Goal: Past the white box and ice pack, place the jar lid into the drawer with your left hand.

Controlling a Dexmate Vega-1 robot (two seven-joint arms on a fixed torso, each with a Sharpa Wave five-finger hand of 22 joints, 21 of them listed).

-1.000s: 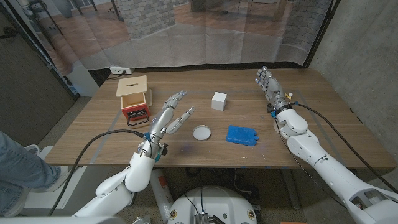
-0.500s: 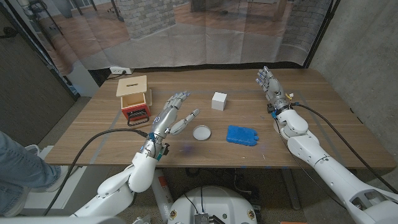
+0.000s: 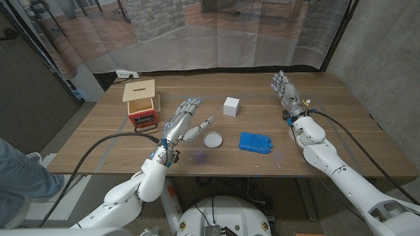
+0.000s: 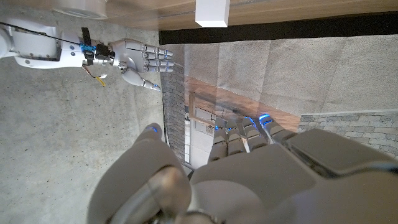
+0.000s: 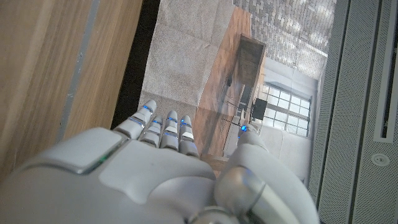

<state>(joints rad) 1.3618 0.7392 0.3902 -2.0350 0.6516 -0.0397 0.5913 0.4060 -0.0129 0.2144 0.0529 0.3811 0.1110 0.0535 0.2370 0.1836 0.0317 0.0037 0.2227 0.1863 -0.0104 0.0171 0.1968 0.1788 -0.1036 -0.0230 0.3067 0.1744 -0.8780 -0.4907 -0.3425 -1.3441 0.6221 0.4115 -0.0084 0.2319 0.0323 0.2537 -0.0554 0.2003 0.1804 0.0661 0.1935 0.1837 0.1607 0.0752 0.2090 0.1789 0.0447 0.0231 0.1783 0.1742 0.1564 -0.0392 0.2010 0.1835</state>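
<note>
The white round jar lid [image 3: 212, 139] lies on the table near the middle front. My left hand [image 3: 186, 120] hovers just left of it, open, fingers spread and reaching toward the far side, thumb close to the lid's edge. A white box [image 3: 230, 106] [image 4: 212, 12] stands behind the lid, and a blue ice pack [image 3: 255, 142] lies to the lid's right. The small wooden drawer unit [image 3: 141, 101], with a red drawer pulled out at its front, sits at the far left. My right hand [image 3: 283, 88] [image 4: 138, 55] is open at the right, holding nothing.
The table's front edge [image 3: 216, 174] runs just below the lid. A person's leg [image 3: 20, 174] shows at the picture's left edge. A cloth printed with a room scene hangs behind the table.
My left hand has moved right and slightly forward, closing in on the jar lid. The right hand has stayed in place.
</note>
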